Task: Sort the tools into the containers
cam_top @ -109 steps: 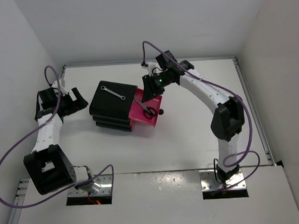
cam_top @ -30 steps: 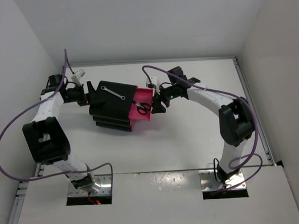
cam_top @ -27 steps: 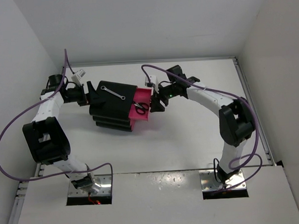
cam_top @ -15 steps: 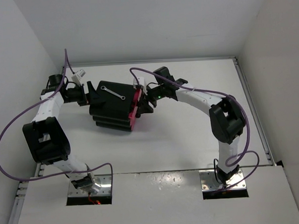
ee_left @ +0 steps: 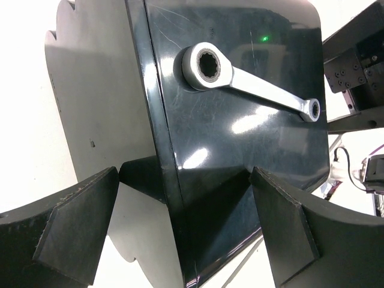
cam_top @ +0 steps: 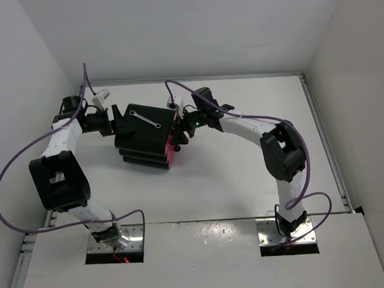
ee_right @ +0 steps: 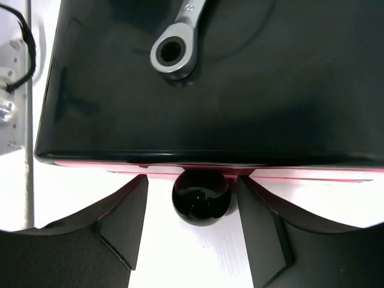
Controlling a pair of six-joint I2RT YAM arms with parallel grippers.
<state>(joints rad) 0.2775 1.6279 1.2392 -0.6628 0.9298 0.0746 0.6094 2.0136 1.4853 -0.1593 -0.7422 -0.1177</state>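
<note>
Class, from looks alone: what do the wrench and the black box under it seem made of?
Wrench: probably steel, brushed silver sheen with bright glints. Black box: likely glossy plastic, though painted metal is possible; its top mirrors lights and shows fine scratches.

- Bright, even white light; shadows soft.
- Glare patches on the box (ee_left: 240,150) beyond the left gripper (ee_left: 184,174).
- Near both wrist lenses the fingers (ee_right: 114,231) look soft.
</note>
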